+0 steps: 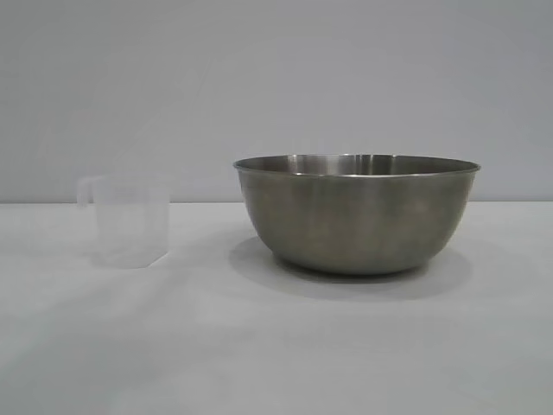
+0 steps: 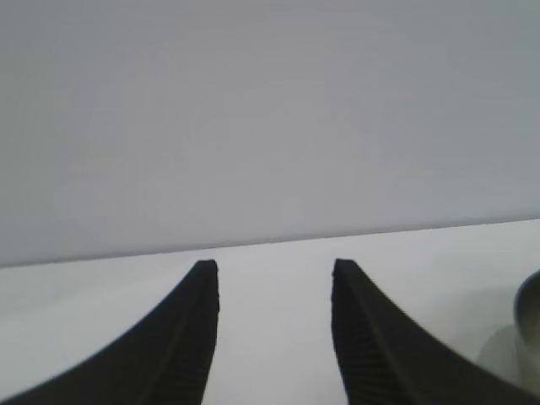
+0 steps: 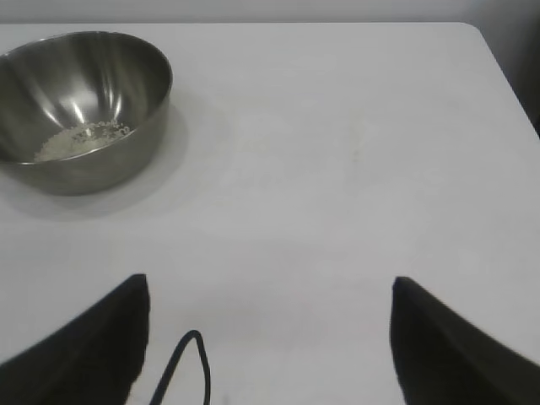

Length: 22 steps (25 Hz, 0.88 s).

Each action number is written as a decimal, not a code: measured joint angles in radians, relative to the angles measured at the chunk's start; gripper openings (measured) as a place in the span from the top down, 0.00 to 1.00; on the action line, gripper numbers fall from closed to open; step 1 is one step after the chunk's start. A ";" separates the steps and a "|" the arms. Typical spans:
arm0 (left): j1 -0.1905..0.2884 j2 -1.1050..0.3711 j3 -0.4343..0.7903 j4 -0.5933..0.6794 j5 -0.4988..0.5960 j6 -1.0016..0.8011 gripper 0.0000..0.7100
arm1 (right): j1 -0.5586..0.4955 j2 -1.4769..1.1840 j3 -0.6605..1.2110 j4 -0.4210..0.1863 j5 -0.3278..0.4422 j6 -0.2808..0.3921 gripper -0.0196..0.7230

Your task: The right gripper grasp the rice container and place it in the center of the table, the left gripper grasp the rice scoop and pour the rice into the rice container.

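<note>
Rice (image 3: 83,139) sits in the steel bowl (image 1: 356,214); scoop (image 1: 128,220) upright at frame left — both end effectors (image 2: 274,333) (image 3: 268,337) gape empty; a careless retreat could topple the scoop.

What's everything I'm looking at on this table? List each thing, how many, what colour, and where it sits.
rice container: one, brushed grey steel bowl, standing upright on the table, to the right of the middle in the exterior view.
rice: one small heap, off-white grains, in the bottom of the rice container.
rice scoop: one, translucent whitish plastic cup with a side handle, upright on the table to the left of the bowl, apart from it.
table: one, plain white, under everything.
wall: one, pale grey, behind the table.
left gripper: one, black, jaws apart with nothing between them, held above the table.
right gripper: one, black with a thin black cable, jaws wide apart and empty, over bare table away from the bowl.
</note>
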 joint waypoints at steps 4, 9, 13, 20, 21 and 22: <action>0.016 -0.135 0.000 0.004 0.205 0.000 0.56 | 0.000 0.000 0.000 0.000 0.000 0.002 0.24; 0.106 -0.292 0.001 0.010 0.473 0.000 0.56 | 0.000 0.000 0.000 0.000 0.000 0.002 0.24; 0.135 -0.406 -0.021 0.054 0.645 -0.024 0.56 | 0.000 0.000 0.000 0.000 0.000 0.002 0.24; 0.116 -0.554 -0.041 0.218 0.810 -0.208 0.56 | 0.000 0.000 0.000 0.000 0.000 0.002 0.24; 0.114 -0.573 -0.041 0.233 0.823 -0.224 0.56 | 0.000 0.000 0.000 0.000 0.000 0.002 0.24; 0.114 -0.587 -0.041 0.244 0.836 -0.239 0.56 | 0.000 0.000 0.000 0.000 0.000 0.002 0.24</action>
